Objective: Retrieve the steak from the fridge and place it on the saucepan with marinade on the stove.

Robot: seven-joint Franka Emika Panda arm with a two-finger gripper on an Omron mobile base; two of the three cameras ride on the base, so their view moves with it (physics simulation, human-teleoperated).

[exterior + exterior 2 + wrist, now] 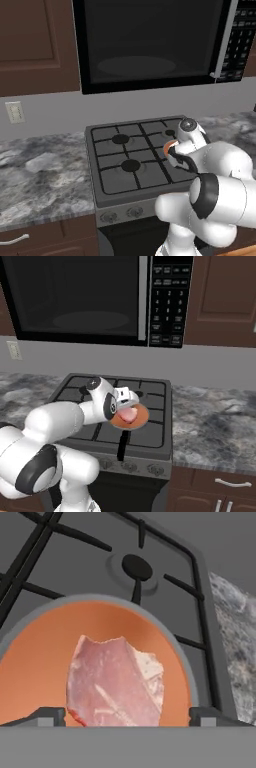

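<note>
The steak (115,682), a pinkish-red slab with pale streaks, lies flat in the orange-brown marinade (40,672) inside the saucepan (95,598). The pan sits on the front right burner of the stove (150,388). My gripper (127,717) hangs just above the meat, open, with its two fingertips (47,716) apart on either side and nothing between them. In the right base view the steak (127,415) shows in the saucepan (141,417) under my hand (114,401); the pan's dark handle points toward the front. The left base view shows a sliver of the saucepan (169,147) on the stove (125,155). The fridge is out of view.
A black microwave (90,301) hangs over the stove. Grey marble counter lies to the left (40,175) and to the right (215,426). Brown cabinets stand above and below. A wall outlet (15,112) sits on the backsplash. Another burner (136,567) lies beyond the pan.
</note>
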